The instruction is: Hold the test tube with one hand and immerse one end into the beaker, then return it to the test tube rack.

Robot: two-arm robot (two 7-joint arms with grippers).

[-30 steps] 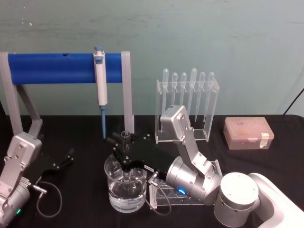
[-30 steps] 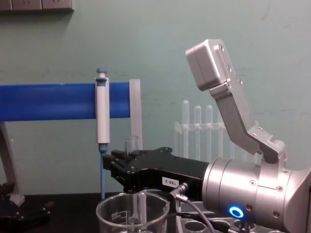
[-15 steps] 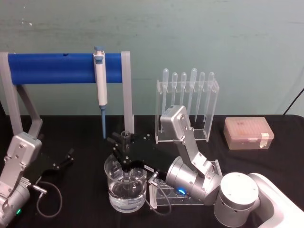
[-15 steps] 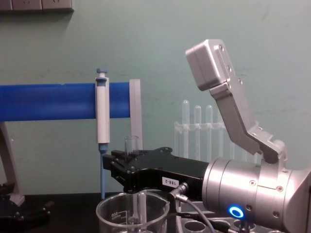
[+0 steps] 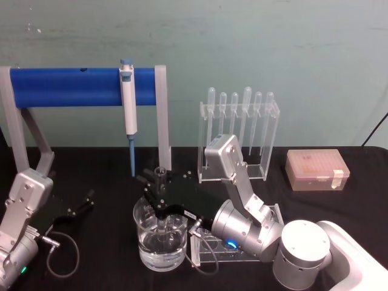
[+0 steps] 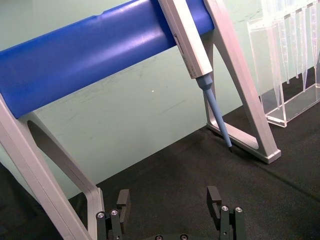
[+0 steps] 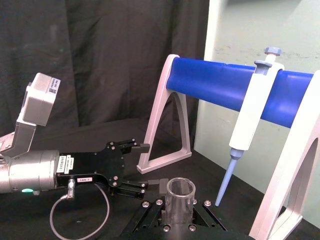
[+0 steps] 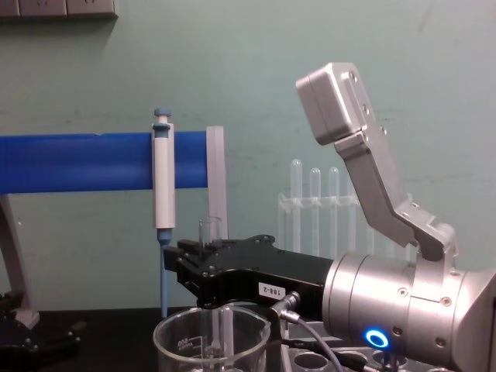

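- right gripper [image 5: 156, 191] is clamped on the test tube [image 8: 209, 230], upright, lower end down inside the beaker [image 5: 173, 250]
- I'd hold it vertical and lift straight up, clear of the rim
- left gripper [image 6: 170, 210] parked far left, fingers apart

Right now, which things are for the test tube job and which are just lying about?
For the job: test tube, beaker, test tube rack, right claw.
Lying about: pipettor, bulb pipettes, tip box, left claw.
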